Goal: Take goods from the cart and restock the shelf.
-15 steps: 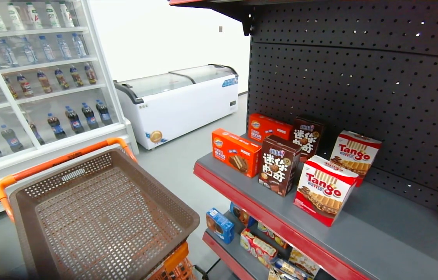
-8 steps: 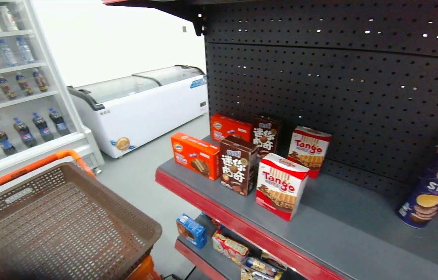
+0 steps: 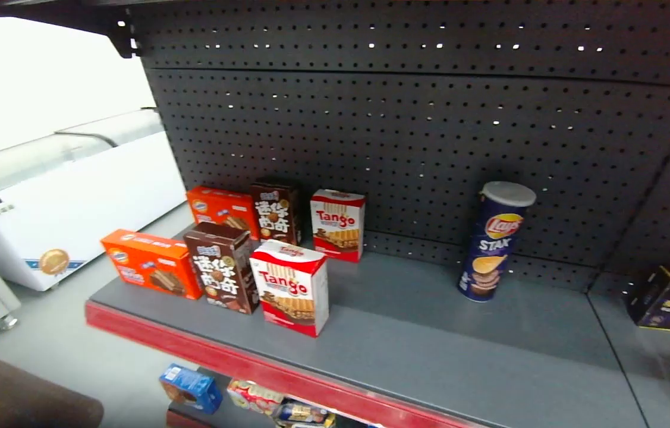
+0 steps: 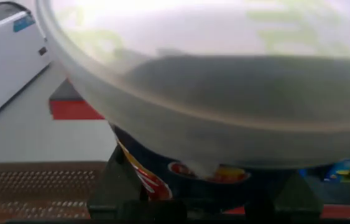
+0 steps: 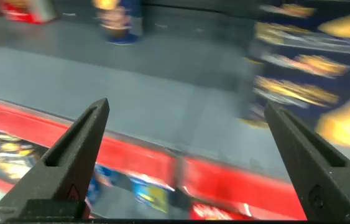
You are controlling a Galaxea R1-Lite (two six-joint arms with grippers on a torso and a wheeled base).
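Chip can (image 4: 212, 180), dark blue with a clear lid, is clamped in the left tool (image 4: 206, 196), near the brown basket (image 4: 32, 186). The right tool (image 5: 186, 109) is held with its fingers wide apart above the red front edge of the shelf (image 3: 430, 333). On the shelf, six snack boxes (image 3: 291, 288) are lined up in two rows at the left. Farther back, a second chip can (image 3: 494, 241) is stood upright near the black holed wall (image 3: 400, 137).
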